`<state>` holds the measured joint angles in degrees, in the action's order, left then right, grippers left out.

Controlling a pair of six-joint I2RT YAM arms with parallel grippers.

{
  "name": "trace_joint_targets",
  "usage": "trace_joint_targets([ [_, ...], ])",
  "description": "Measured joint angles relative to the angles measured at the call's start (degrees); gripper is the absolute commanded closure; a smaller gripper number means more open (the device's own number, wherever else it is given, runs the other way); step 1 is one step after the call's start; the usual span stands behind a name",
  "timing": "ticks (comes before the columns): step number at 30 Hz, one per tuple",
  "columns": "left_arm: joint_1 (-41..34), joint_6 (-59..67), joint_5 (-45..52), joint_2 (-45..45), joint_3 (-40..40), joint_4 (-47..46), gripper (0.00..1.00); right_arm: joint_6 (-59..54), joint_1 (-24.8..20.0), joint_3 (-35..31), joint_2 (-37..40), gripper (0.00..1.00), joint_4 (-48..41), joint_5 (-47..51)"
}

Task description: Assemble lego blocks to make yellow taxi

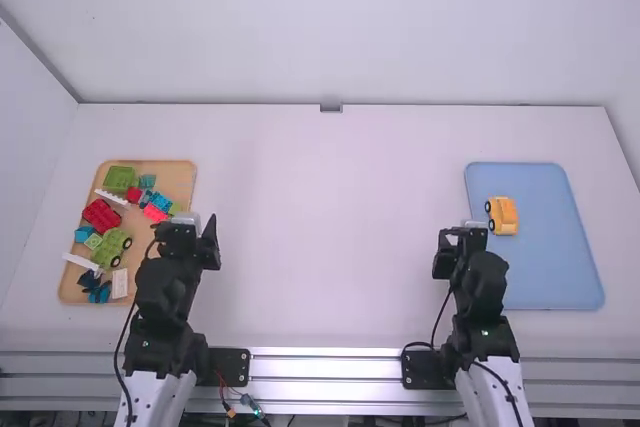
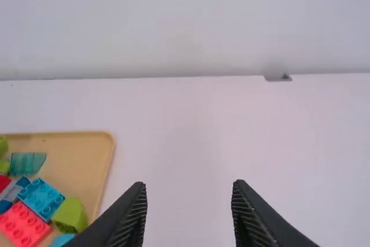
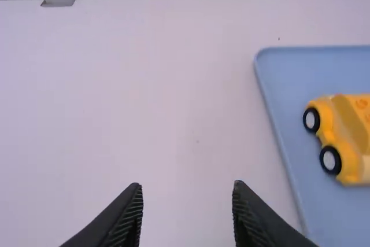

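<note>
One taxi (image 1: 503, 216) was seen on the blue tray (image 1: 540, 277), set toward the tray's left edge and away from the near rim. Its body was coloured a warm orange-yellow, and a raised block was carried on top, with round studs seen on it. Two wheels were shown along its left side, both black, each centred with a white hub. The taxi was touched by neither tool: the right tool (image 1: 463, 237) was held just beside the blue tray, its fingers spread apart with nothing gripped, and the left tool (image 1: 190, 230) was held near the tan tray (image 1: 180, 169), likewise parted and unloaded.

Two trays were counted on the desk (image 1: 320, 237), one blue and one tan, well apart. On the tan tray, many pieces were strewn. Among them could be counted one green car (image 1: 111, 247) with black wheels, two long white strips (image 1: 112, 198) and one white plate (image 1: 120, 284). Red, blue, teal and green blocks were crowded around these, too tightly bunched to be counted surely.
</note>
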<state>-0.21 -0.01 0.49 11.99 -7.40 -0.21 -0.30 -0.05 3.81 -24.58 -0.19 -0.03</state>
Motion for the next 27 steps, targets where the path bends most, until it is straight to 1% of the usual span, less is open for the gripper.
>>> trace_joint_targets([
  [2, 0.0, 0.0, -0.2, -2.8, 2.8, 0.0, 0.7, -0.1, 0.0, -2.9, 2.9, 0.7, -0.1, 0.1],
  [6, 0.0, 0.0, -0.2, -7.0, 6.8, 0.3, 0.76, -0.1, 0.0, -3.2, 7.7, 0.78, 0.5, 0.1],
  [8, 0.0, 0.0, -0.3, -8.1, 6.8, 0.3, 0.78, 0.0, 0.0, -3.2, 9.1, 0.8, 0.5, 0.1],
  [11, 0.0, 0.0, -0.3, -11.3, 6.8, 0.5, 0.84, 0.0, 0.0, -3.2, 12.6, 0.86, 0.6, 0.0],
  [22, 0.0, 0.0, -0.3, -11.6, 6.8, 0.4, 0.96, 0.0, 0.0, -3.2, 20.8, 0.99, 0.6, 0.0],
  [27, 0.0, 0.0, -0.3, -11.6, 6.8, 0.5, 1.0, 0.0, 0.0, -3.2, 23.7, 1.0, 0.6, 0.0],
])
